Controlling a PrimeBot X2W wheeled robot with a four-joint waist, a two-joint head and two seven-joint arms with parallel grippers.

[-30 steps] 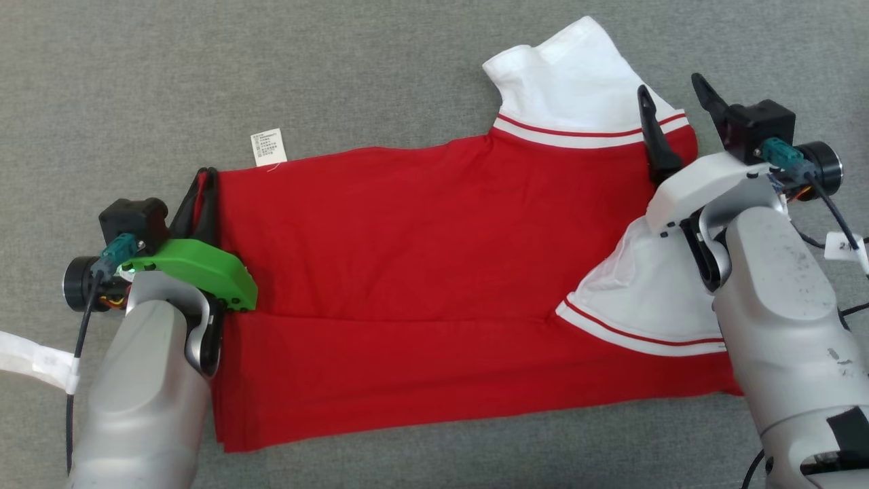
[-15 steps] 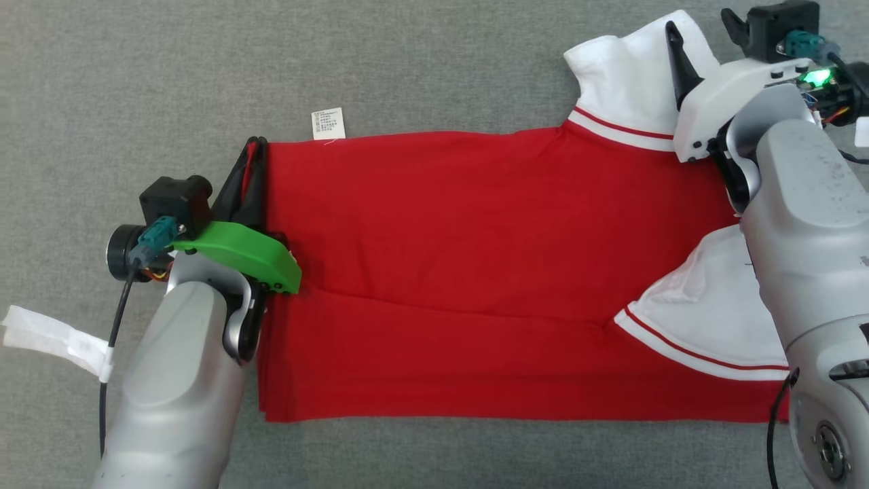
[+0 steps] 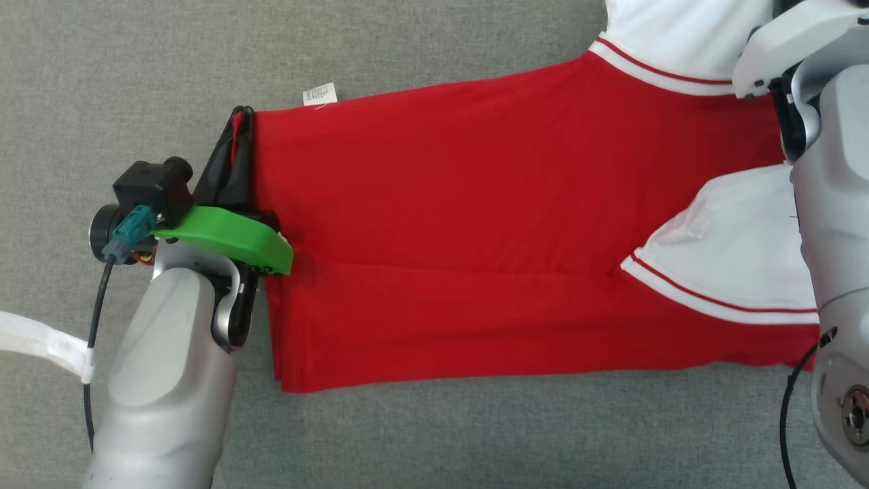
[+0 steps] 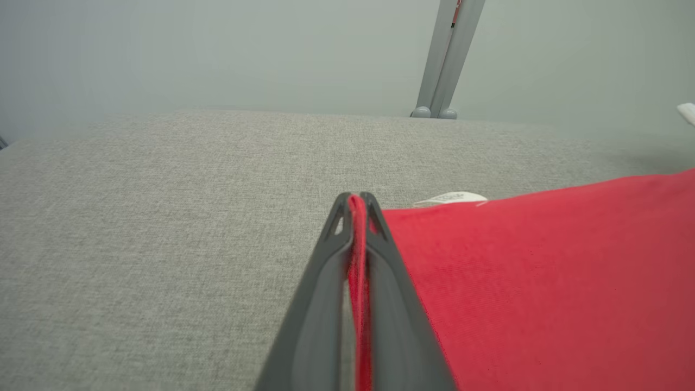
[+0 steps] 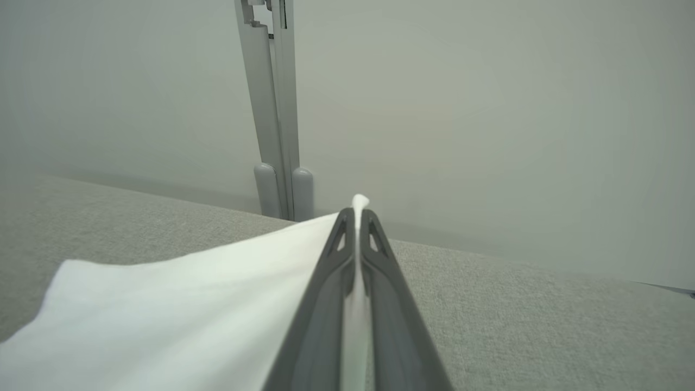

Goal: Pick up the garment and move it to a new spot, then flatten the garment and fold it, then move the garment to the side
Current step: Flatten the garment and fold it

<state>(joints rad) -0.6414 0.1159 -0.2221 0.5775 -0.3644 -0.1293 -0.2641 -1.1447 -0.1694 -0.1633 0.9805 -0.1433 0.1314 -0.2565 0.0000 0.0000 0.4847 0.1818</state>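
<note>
Grey surface (image 3: 136,68) bears apparently folded red-white garment (image 3: 475,204), left fingers (image 4: 320,304) and right fingers (image 5: 324,309) clamping.

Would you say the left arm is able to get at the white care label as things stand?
Probably not yet: the left pincer is shut on the garment at its red hem. The care label lies uncovered close by, so letting go should free the way.
</note>
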